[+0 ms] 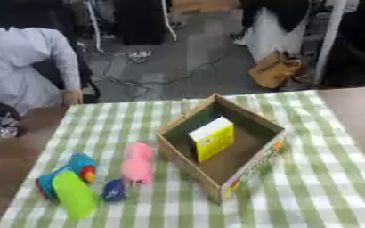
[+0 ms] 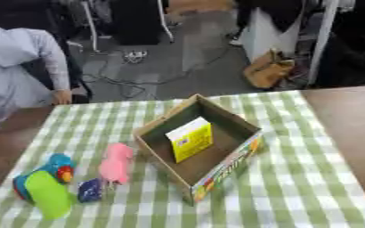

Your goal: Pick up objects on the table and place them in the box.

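With one of my hands only partly in view at the left edge, so I can't tell its state, I'd reach first for the pink toy (image 1: pixel 138 163) lying just left of the open cardboard box (image 1: pixel 252 167), closing around its middle and lifting clear of the near wall, beside the yellow carton (image 1: pixel 212 138) already inside.

Table (image 1: pixel 349 111): checked cloth (image 1: pixel 326 191), box (image 1: pixel 252 167), toys (image 1: pixel 137 164).

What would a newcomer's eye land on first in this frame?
Probably the open cardboard box in the middle of the checked cloth, with a yellow carton standing inside. Next, the bright toys to its left: a pink one, a green one, and a small blue one.
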{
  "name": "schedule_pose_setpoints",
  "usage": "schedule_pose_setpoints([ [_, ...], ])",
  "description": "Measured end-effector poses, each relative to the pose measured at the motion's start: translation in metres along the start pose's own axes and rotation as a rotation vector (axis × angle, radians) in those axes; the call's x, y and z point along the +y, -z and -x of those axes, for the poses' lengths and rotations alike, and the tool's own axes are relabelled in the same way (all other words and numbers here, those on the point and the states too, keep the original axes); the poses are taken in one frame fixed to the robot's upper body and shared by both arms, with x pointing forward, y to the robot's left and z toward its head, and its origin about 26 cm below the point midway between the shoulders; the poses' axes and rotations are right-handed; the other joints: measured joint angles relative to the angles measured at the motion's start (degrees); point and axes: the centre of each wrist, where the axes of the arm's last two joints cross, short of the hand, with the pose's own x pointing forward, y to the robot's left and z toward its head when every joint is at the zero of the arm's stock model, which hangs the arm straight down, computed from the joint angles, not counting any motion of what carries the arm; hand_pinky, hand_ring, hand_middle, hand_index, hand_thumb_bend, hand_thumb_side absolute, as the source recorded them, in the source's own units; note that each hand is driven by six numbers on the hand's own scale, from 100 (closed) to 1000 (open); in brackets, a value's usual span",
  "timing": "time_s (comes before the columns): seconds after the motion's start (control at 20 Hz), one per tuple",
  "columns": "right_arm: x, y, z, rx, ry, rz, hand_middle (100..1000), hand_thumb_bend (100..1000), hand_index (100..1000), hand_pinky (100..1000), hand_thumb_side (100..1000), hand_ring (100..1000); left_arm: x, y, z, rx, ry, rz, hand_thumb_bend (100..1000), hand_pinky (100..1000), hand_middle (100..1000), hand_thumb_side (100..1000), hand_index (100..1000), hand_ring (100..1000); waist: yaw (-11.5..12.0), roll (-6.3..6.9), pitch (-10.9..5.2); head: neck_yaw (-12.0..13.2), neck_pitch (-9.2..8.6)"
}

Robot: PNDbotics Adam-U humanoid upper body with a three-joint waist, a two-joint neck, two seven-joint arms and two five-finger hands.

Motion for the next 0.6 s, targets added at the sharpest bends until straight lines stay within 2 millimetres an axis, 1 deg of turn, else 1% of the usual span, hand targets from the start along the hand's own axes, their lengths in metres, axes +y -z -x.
schedule_pose_setpoints([
  [0.05, 0.0, 0.0, 0.0, 0.0, 0.001, -0.002, 871, 100, 1000, 715, 1000, 892, 0.0, 0.003, -0.002, -0.01, 0.003, -0.004, 389, 1000, 1000, 1000, 1000, 993, 0.0, 0.0, -0.01, 0.1, 0.0],
  [0.1, 0.001, 0.0, 0.0, 0.0, 0.002, -0.004, 871, 100, 1000, 715, 1000, 892, 0.0, 0.007, -0.004, -0.02, 0.006, -0.007, 437, 1000, 998, 1000, 1000, 993, 0.0, 0.02, -0.01, 0.1, 0.0],
  [0.15, 0.001, 0.0, 0.0, 0.0, 0.002, -0.005, 871, 100, 1000, 715, 1000, 892, -0.002, 0.011, -0.006, -0.028, 0.008, -0.008, 443, 1000, 999, 1000, 1000, 993, 0.0, 0.02, -0.01, 0.2, 0.0],
  [0.2, 0.001, 0.0, 0.0, 0.0, 0.002, -0.005, 871, 100, 1000, 715, 1000, 892, -0.005, 0.015, -0.007, -0.037, 0.01, -0.01, 509, 1000, 1000, 1000, 1000, 1000, 0.0, 0.02, -0.02, 0.3, 0.0],
  [0.25, 0.001, 0.0, 0.0, 0.0, 0.002, -0.006, 871, 100, 1000, 715, 1000, 892, -0.006, 0.018, -0.009, -0.046, 0.014, -0.013, 509, 1000, 1000, 1000, 1000, 1000, -0.1, 0.02, -0.02, 0.3, 0.0],
  [0.3, 0.001, 0.0, 0.0, 0.0, 0.003, -0.006, 869, 100, 1000, 715, 1000, 892, -0.008, 0.022, -0.011, -0.055, 0.02, -0.014, 696, 1000, 1000, 1000, 1000, 1000, -0.1, 0.02, -0.02, 0.4, 0.0],
  [0.35, 0.001, 0.0, 0.0, 0.0, 0.003, -0.007, 869, 100, 1000, 715, 1000, 892, -0.01, 0.024, -0.012, -0.065, 0.025, -0.015, 696, 1000, 1000, 1000, 1000, 1000, -0.1, 0.03, -0.02, 0.4, 0.0],
  [0.4, 0.001, 0.0, 0.0, -0.001, 0.003, -0.007, 869, 100, 1000, 715, 1000, 892, -0.012, 0.027, -0.013, -0.074, 0.032, -0.013, 741, 1000, 1000, 1000, 1000, 1000, -0.2, 0.03, -0.02, 0.5, 0.0],
  [0.45, 0.001, 0.0, 0.0, -0.001, 0.003, -0.007, 869, 100, 1000, 715, 1000, 892, -0.014, 0.029, -0.014, -0.083, 0.041, -0.012, 741, 1000, 1000, 1000, 1000, 1000, -0.2, 0.03, -0.02, 0.5, 0.0],
  [0.5, 0.001, 0.0, 0.0, -0.001, 0.003, -0.007, 868, 100, 1000, 715, 1000, 892, -0.015, 0.03, -0.014, -0.089, 0.051, -0.01, 1000, 1000, 1000, 1000, 1000, 1000, -0.2, 0.04, -0.02, 0.5, 0.0],
  [0.55, 0.001, 0.0, 0.0, -0.001, 0.004, -0.007, 867, 100, 1000, 715, 1000, 891, -0.016, 0.03, -0.015, -0.092, 0.066, -0.007, 923, 1000, 1000, 1000, 1000, 1000, -0.2, 0.04, -0.02, 0.5, 0.0],
  [0.6, 0.001, 0.0, 0.0, 0.0, 0.004, -0.007, 867, 100, 1000, 715, 1000, 891, -0.016, 0.031, -0.016, -0.095, 0.086, -0.001, 926, 1000, 1000, 1000, 1000, 1000, -0.3, 0.04, -0.02, 0.5, 0.0],
])
